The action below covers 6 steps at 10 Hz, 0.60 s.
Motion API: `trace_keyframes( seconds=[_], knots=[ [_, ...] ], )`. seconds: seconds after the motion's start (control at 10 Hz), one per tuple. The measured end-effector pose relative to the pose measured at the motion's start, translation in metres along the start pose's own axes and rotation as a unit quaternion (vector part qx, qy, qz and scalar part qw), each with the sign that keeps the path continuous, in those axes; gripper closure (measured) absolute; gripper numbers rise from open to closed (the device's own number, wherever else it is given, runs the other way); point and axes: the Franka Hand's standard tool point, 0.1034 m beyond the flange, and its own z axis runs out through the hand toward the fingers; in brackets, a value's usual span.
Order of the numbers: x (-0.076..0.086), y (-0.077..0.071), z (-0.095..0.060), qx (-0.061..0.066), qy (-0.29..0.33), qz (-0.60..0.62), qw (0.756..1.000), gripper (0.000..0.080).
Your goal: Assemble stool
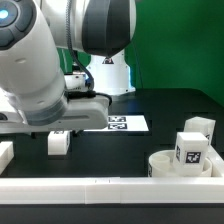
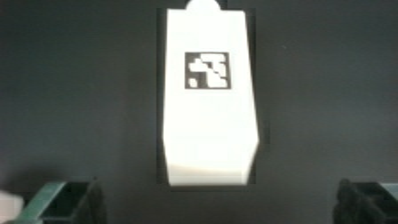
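Observation:
A white stool leg (image 2: pixel 214 100) lies flat on the black table, with a black-and-white tag on its top face. My gripper (image 2: pixel 217 205) hangs open above one end of it. One dark fingertip (image 2: pixel 63 203) shows on each side of the leg, well apart from it, and nothing is held. In the exterior view the same leg (image 1: pixel 58 143) sits under my gripper (image 1: pixel 60 130) at the exterior view's left. The round white seat (image 1: pixel 160 163) lies at the exterior view's right. Two more tagged legs, one (image 1: pixel 190 150) and another (image 1: pixel 198 128), stand at the seat; whether on or behind it I cannot tell.
The marker board (image 1: pixel 125 123) lies flat at the middle back. A long white rail (image 1: pixel 100 190) runs along the front edge. A white block (image 1: pixel 5 152) sits at the exterior view's far left. My arm's bulk (image 1: pixel 40 60) fills the upper left.

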Motion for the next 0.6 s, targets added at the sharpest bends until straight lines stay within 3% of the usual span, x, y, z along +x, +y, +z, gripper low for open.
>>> trace_keyframes(
  seconds=[0.6],
  knots=[
    [-0.0029, -0.0021, 0.0134, 0.0, -0.028, 0.021, 0.999, 0.0151]
  ],
)
